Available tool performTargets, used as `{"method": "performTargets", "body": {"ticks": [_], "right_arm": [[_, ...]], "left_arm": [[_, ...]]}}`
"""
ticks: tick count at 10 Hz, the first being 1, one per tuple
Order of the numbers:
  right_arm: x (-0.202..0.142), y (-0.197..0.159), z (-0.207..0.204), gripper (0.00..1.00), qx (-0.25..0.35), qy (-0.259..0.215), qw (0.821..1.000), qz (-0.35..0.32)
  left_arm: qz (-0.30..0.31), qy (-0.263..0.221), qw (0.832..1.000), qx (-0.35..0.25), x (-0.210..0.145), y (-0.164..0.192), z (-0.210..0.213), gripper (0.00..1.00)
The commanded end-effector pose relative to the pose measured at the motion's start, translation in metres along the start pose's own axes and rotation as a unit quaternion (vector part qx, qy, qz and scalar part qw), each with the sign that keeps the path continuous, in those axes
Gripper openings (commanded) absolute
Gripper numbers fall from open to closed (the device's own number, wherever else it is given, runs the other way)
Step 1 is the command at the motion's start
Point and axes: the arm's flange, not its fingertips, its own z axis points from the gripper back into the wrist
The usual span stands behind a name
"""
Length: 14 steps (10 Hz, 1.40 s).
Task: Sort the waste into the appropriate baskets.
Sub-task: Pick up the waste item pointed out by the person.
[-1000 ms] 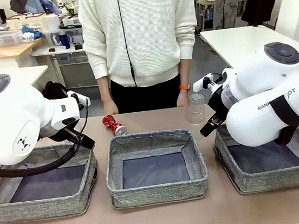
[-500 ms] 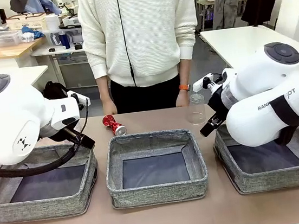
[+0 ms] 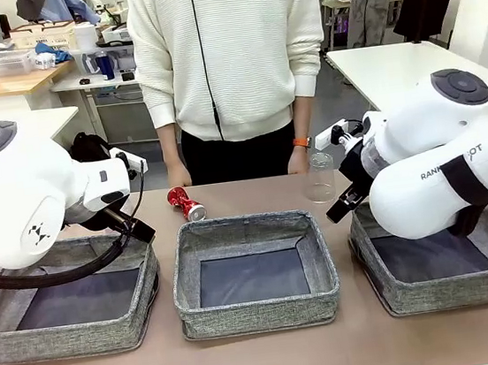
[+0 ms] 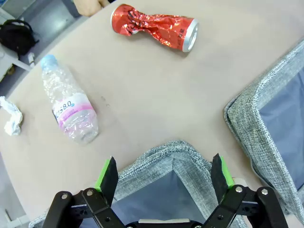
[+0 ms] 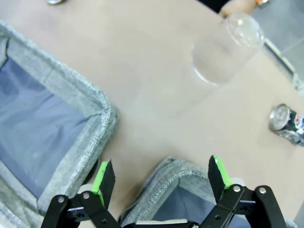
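Note:
In the left wrist view a crushed red can (image 4: 154, 27) lies on the table beyond the left basket's corner (image 4: 175, 152). A small clear bottle with a pink label (image 4: 69, 107) and crumpled white paper (image 4: 12, 122) lie to its left. My left gripper (image 4: 164, 175) hangs open over that corner, holding nothing. My right gripper (image 5: 161, 178) is open and bare over the right basket's corner (image 5: 175, 171). Beyond it stand a clear plastic cup (image 5: 227, 47) and a crushed can (image 5: 287, 121). The front view shows the left basket (image 3: 72, 342), middle basket (image 3: 258, 314) and right basket (image 3: 454, 295) in a row.
A person in a white sweater (image 3: 228, 51) stands at the far edge, with both hands low by the table. The red can (image 3: 186, 204) and the cup (image 3: 320, 178) sit between the person and the baskets. Bare tabletop (image 3: 266, 358) runs along the front.

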Motion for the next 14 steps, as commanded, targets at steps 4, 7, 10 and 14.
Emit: {"method": "performTargets", "body": {"ticks": [4,7,10,14], "right_arm": [[-0.003,0.000,0.147,1.00,0.035,-0.013,0.999,0.011],[-0.053,0.024,0.225,1.00,-0.025,-0.012,1.000,-0.014],[-0.015,0.014,0.246,1.00,-0.012,-0.022,1.000,-0.006],[-0.057,-0.014,0.259,1.00,0.174,-0.030,0.984,-0.009]], "left_arm": [[0.044,-0.020,0.998,-0.039,0.026,-0.019,0.148,1.00],[-0.030,-0.048,0.994,-0.096,-0.004,-0.069,0.237,1.00],[-0.003,-0.039,0.997,-0.066,0.008,-0.067,0.233,1.00],[0.045,-0.080,0.968,-0.233,-0.021,-0.029,0.278,1.00]]}}
